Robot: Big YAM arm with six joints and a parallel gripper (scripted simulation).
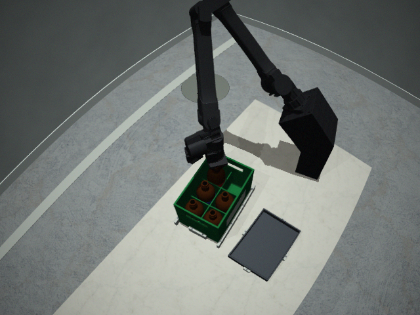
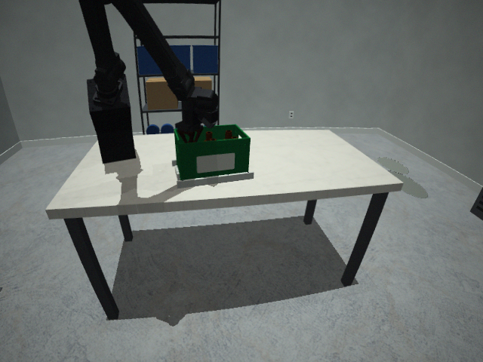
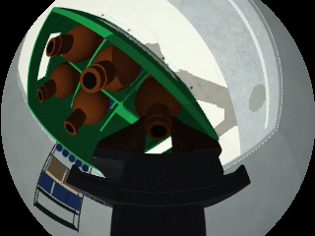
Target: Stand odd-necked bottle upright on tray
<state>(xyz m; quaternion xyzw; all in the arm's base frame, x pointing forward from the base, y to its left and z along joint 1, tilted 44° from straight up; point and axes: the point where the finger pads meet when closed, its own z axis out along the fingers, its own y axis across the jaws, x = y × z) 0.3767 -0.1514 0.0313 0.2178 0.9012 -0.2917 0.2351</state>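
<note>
The green crate stands on the table with five brown bottles in its compartments. My gripper reaches down into the corner nearest the arm. It is shut on the neck of the corner bottle, which stands upright in its compartment, low in the crate. The other bottles stand in the crate. Which neck differs I cannot tell. The dark tray lies empty beside the crate. It is not visible in the other views.
One crate compartment, beside the held bottle, is empty. White rails run along the crate's foot. The black arm pedestal stands on the table. A shelf rack stands behind the table.
</note>
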